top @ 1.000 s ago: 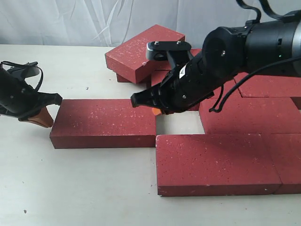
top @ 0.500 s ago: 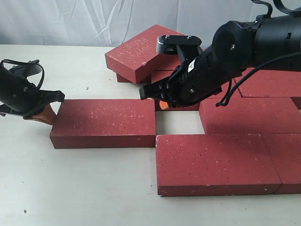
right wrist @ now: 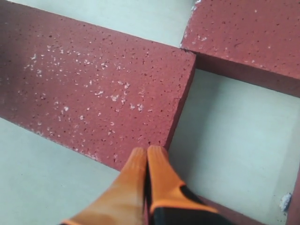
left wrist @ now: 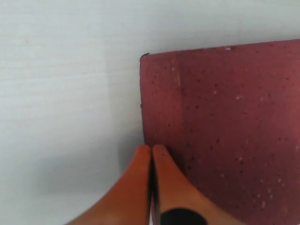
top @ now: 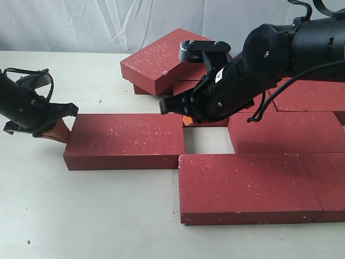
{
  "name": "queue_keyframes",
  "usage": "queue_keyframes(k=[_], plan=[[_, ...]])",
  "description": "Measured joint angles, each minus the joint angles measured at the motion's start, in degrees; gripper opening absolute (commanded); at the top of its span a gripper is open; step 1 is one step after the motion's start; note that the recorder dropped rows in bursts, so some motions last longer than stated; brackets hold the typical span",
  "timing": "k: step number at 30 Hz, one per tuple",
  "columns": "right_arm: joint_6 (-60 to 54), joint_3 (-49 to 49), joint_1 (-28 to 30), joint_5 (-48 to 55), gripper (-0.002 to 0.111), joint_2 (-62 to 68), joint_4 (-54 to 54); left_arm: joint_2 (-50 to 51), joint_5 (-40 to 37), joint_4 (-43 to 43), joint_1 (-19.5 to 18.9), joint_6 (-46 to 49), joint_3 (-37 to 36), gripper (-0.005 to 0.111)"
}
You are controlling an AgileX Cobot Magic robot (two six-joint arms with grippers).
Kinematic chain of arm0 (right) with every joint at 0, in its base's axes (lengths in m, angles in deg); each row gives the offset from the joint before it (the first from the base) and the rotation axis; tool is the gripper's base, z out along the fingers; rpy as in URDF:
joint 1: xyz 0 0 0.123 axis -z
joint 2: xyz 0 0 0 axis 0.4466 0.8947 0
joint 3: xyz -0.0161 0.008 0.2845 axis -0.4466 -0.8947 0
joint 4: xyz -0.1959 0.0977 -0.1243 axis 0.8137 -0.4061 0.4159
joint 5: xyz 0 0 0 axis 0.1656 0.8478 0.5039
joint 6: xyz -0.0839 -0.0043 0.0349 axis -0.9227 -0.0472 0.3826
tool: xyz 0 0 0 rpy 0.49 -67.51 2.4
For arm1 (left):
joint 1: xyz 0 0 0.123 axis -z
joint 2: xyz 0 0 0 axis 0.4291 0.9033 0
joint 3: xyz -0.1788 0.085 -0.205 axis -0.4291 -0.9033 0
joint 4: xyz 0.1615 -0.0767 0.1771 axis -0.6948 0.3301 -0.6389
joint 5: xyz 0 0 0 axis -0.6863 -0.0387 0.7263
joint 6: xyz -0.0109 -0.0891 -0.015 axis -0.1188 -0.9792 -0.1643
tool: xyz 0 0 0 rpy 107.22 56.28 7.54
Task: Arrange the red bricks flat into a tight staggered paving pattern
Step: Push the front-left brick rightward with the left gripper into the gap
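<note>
One loose red brick [top: 126,140] lies flat on the table, left of the laid bricks. My left gripper [top: 58,132] is shut with nothing in it, its orange fingertips [left wrist: 161,157] pressed against that brick's [left wrist: 225,126] left end. My right gripper [top: 186,120] is also shut on nothing and hovers well above the same brick's [right wrist: 93,89] near right corner. A front brick [top: 248,186] and a middle brick [top: 285,132] lie flat to the right. A small bare gap [top: 207,140] separates the loose brick from the middle one.
A tilted brick [top: 164,59] rests on other bricks at the back. More bricks lie at the back right [top: 310,97] and front right [top: 330,183]. Bare white table [top: 81,216] spreads to the left and front. A white cloth hangs behind.
The loose brick has slid a little to the right, narrowing the gap, with my left gripper following against its end. My right arm moved slightly to the right a second ago, then held still.
</note>
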Motion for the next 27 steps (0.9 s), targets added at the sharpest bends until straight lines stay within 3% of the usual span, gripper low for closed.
queue_keyframes(k=[8,27], plan=[[0.0,0.0,0.0,0.0,-0.001,0.0,0.1,0.0,1.4,0.1,4.4,0.1,0.0,0.0],[0.1,0.0,0.0,0.0,-0.001,0.0,0.1,0.0,4.2,3.5,9.1,2.3,0.0,0.0]])
